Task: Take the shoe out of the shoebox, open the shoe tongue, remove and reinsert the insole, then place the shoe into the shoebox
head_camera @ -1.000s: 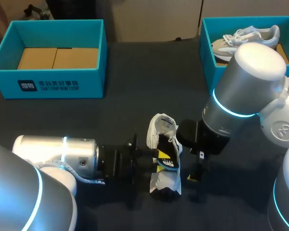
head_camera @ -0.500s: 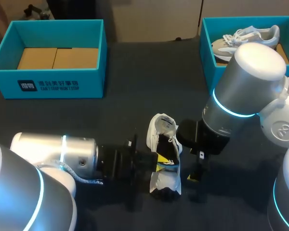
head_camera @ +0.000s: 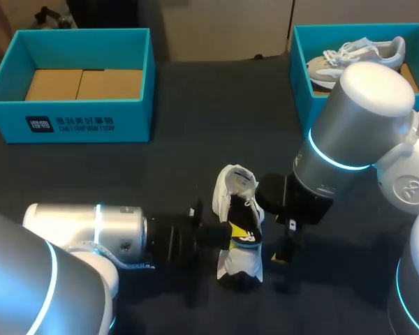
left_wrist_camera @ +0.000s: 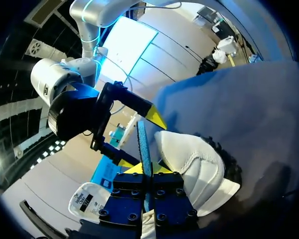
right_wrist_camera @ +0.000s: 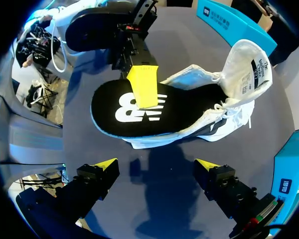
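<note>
A white shoe lies on the dark table between my two arms, its tongue folded open. Its black insole with a white logo and a blue edge stands partly out of the shoe. My left gripper is shut on that insole, whose thin blue edge runs up between the fingers; one yellow fingertip presses on the logo side. In the head view the left gripper sits at the shoe's left flank. My right gripper stands open just right of the shoe, holding nothing.
A teal shoebox with a cardboard insert stands at the back left. A second teal box at the back right holds another pale shoe. Dark tabletop lies between the boxes and the shoe.
My left gripper's fingers have come together on the insole, and the left arm has shifted slightly to the right. The right arm has kept still.
</note>
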{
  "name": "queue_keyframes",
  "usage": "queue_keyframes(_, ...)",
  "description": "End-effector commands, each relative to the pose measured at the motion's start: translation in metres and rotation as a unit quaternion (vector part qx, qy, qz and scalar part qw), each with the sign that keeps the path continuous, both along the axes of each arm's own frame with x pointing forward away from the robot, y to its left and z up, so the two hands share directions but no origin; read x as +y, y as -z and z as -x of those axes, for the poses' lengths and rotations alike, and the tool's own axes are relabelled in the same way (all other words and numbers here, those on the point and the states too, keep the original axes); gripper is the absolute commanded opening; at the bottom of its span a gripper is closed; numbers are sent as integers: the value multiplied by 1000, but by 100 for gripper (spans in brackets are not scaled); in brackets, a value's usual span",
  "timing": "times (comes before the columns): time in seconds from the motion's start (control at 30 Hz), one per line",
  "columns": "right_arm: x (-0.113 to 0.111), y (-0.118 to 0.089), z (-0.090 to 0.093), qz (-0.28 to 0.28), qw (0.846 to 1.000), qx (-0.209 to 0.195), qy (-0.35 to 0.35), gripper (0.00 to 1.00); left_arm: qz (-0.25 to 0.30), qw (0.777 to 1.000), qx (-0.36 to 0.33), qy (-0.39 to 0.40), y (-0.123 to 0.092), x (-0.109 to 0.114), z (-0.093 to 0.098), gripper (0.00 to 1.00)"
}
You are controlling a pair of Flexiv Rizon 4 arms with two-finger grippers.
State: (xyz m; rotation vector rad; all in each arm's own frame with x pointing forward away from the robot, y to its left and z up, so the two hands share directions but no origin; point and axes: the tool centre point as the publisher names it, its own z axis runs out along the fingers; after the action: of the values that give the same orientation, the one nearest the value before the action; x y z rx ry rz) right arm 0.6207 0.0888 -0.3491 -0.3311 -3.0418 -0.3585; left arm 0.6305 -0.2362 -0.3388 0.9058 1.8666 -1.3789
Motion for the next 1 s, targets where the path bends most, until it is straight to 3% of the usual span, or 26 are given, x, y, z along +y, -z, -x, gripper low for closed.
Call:
queue_keyframes(0.03,0,1,1,0,1000,-1,0,100,-13,1000,-14,-6,1,-6,-3,0)
queue_keyframes(0.43,0,1,1,0,1000,-1,0,100,-30,999,-10,-24,7,0,-21,0)
queue_keyframes(0.67,0,1,1,0,1000,-1,0,100,-16,999,19,-21,2,4,-15,0)
queue_keyframes(0.73,0,1,1,0,1000,-1,0,100,-13,999,27,-19,1,6,-13,13)
queue_keyframes(1.0,0,1,1,0,1000,-1,0,100,-9,999,43,-19,-3,9,-10,14)
